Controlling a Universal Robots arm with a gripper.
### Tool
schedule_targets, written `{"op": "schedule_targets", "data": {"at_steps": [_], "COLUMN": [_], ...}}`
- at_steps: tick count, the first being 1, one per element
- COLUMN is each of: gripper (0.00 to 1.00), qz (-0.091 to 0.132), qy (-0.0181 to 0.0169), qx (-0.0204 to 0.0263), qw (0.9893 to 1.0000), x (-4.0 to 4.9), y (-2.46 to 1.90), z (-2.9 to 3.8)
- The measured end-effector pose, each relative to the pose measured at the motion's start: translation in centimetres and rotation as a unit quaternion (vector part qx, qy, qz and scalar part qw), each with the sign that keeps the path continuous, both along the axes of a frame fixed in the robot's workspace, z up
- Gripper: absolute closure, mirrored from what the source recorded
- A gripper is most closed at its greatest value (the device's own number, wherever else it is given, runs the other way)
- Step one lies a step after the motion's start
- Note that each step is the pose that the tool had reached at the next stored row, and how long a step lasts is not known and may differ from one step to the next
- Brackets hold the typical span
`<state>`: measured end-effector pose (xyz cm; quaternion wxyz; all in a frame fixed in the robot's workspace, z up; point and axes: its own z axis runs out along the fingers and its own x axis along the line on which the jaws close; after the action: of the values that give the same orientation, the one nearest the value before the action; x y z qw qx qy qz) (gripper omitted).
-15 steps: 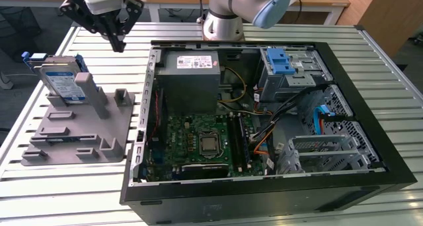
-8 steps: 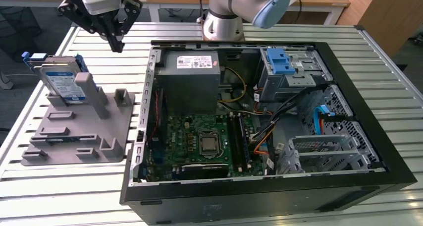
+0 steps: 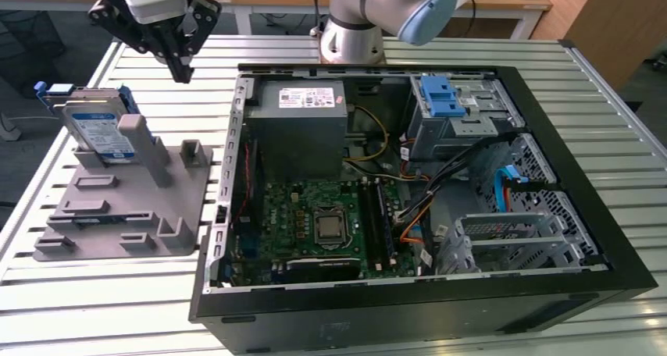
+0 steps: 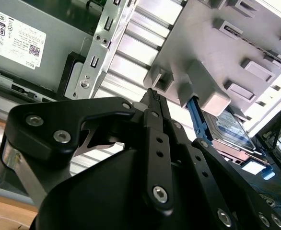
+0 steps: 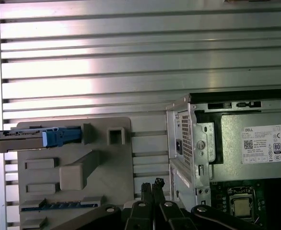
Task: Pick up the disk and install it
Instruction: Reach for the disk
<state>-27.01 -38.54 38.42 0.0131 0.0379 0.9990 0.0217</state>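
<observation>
Scene: An open black computer tower case (image 3: 583, 137) lies on its side on a slatted aluminium table (image 3: 105, 293), with a moulded grey plastic parts stand (image 3: 125, 215) beside it on the exterior view's left.

Gripper: The black two-fingered gripper (image 3: 184, 73) hangs above the table's far edge, fingers pressed together and pinching nothing. Its tips point down between the stand and the case wall.

Disk: The flat silver hard drive with the white-and-blue label and blue carrier frame (image 3: 99, 129) stands on edge in the stand's far slot, leaning against a grey post. It is near the gripper but apart from it.

Also seen: In the first wrist view the disk (image 5: 16, 141) shows edge-on, off to one side of the closed fingertips (image 5: 146, 188).

Stage: By my reading, this is the approach. The pickup has not begun and the disk is not yet installed.

Doing it well: The fingers look to need spreading before descent and centring over the drive's upper edge. A straight pull along the slot seems safest, as a skewed one could drag the stand.
</observation>
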Motion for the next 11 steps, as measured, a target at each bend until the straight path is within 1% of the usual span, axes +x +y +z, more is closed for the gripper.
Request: {"op": "schedule_targets", "data": {"at_steps": [11], "gripper": [0.85], "qz": [0.000], "qy": [0.0000], "qx": [0.0000], "qw": [1.0000], "x": [-0.41], "y": [0.00], "z": [-0.08]}}
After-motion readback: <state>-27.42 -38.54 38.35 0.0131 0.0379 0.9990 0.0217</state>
